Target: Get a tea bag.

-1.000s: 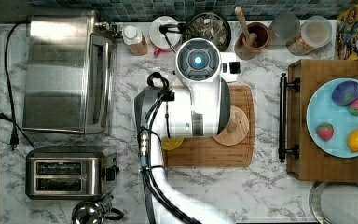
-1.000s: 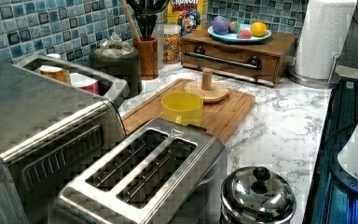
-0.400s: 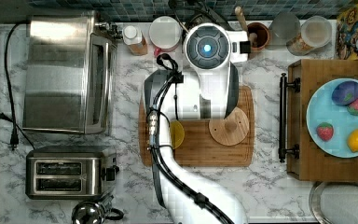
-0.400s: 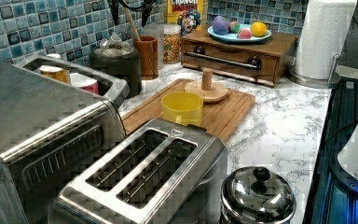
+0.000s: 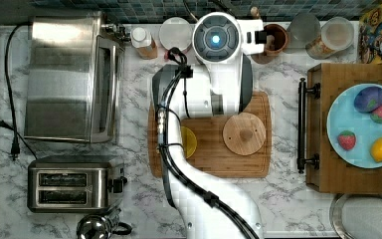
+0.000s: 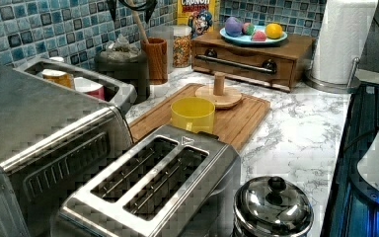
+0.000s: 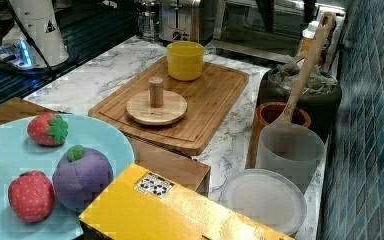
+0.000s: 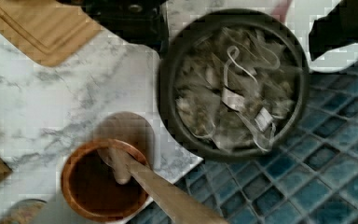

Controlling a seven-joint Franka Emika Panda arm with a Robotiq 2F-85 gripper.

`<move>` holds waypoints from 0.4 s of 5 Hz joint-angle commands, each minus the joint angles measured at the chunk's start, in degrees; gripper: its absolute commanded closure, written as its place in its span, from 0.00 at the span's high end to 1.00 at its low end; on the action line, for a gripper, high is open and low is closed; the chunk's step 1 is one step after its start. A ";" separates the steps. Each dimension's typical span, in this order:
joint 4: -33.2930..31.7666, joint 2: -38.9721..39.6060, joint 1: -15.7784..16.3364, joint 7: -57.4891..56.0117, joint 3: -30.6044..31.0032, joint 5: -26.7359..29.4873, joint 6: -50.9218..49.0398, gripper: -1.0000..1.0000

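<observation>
Close beside tea-bag canister [image 8: 230, 81]: wooden cup [image 8: 103, 184] holding spoon [image 8: 156, 189].

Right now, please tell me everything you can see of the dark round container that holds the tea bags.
The dark round container is a squat, matte black pot, open on top and standing upright. It is filled to the rim with pale mesh tea bags with strings and paper tags. It stands on the white marble counter against the blue tiled wall, beside the brown wooden utensil cup. In the right view it sits behind that cup.
</observation>
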 commanded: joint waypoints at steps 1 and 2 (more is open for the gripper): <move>19.48 8.13 0.60 1.60 -0.82 -1.78 -7.27 1.00; 22.62 10.63 0.78 0.89 -1.10 -1.15 -9.29 1.00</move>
